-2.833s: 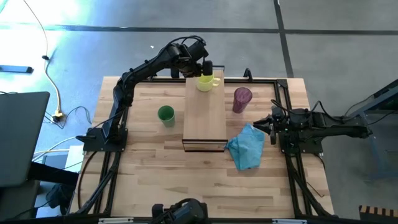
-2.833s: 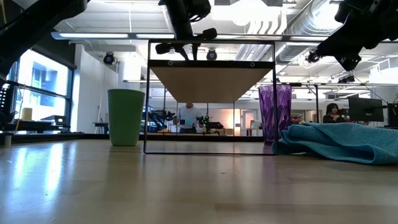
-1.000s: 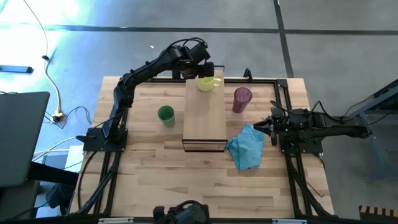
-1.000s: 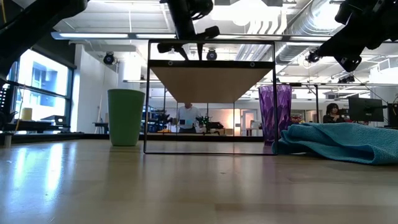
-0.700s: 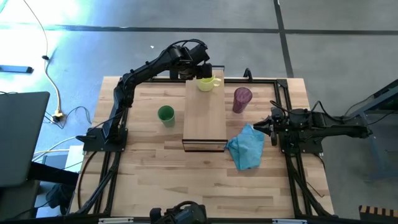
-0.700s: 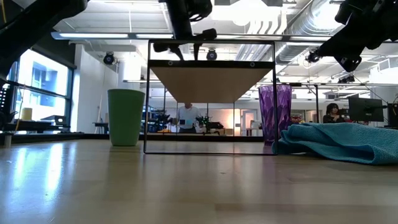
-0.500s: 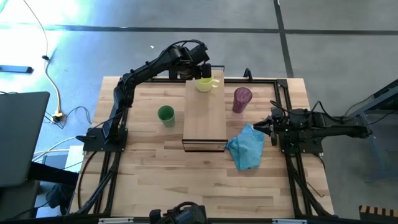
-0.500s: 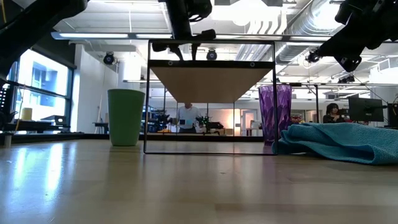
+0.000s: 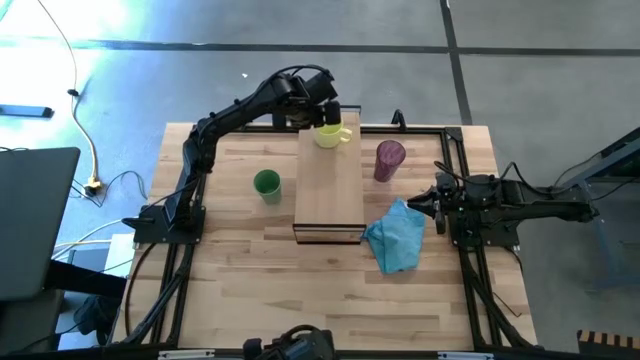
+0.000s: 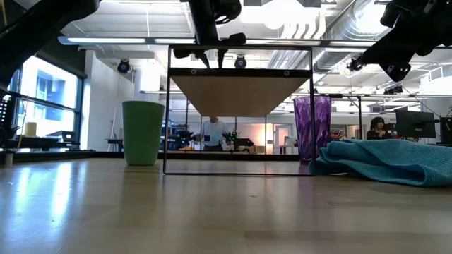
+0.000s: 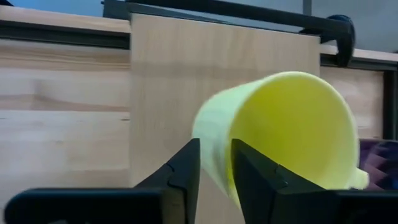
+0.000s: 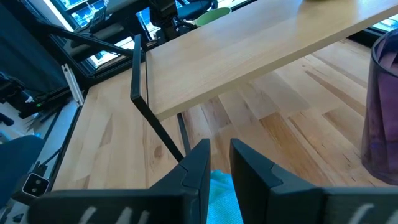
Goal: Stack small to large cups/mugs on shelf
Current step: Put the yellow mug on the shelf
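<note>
A pale yellow mug (image 9: 331, 134) sits at the far end of the light-wood shelf (image 9: 328, 195), which has a dark edge. The green cup (image 9: 266, 183) stands left of it, the translucent purple tumbler (image 9: 389, 159) right. A teal-blue cloth (image 9: 396, 238) lies on the striped blond-wood surface (image 9: 240, 280). Both arms are black.

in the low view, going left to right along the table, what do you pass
green cup → shelf → purple tumbler → blue cloth
</note>
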